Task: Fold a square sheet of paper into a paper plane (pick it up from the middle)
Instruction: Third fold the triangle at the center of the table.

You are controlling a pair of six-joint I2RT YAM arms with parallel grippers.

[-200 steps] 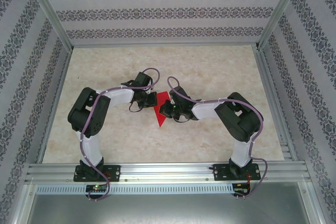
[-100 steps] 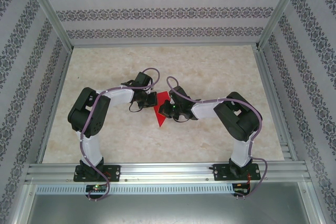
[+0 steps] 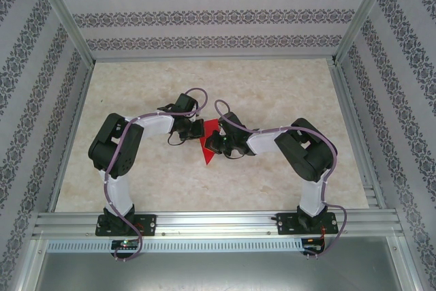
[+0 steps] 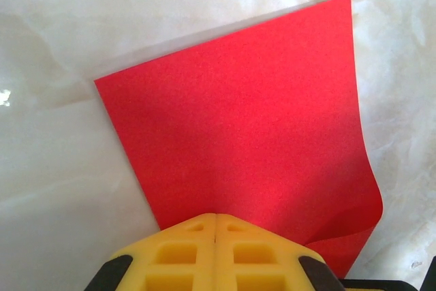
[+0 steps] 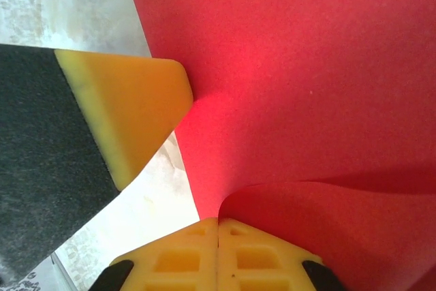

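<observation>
The square sheet of paper (image 3: 207, 152) is bright red and lies folded on the marble table between both grippers. In the left wrist view the sheet (image 4: 252, 114) lies flat, with its near right corner curling upward. My left gripper (image 3: 198, 129) is shut, its yellow tips (image 4: 215, 217) resting at the sheet's near edge with nothing seen between them. My right gripper (image 3: 212, 144) is shut, and a raised flap of the sheet (image 5: 293, 66) curls into its seam (image 5: 218, 221). One left finger (image 5: 129, 110) touches the sheet's edge in the right wrist view.
The pale marble table (image 3: 272, 93) is boxed in by patterned walls (image 3: 204, 15) at the back and both sides. An aluminium rail (image 3: 218, 221) carrying both arm bases runs along the near edge.
My right gripper has shifted slightly left over the red sheet, covering more of it. The left arm has stayed in place.
</observation>
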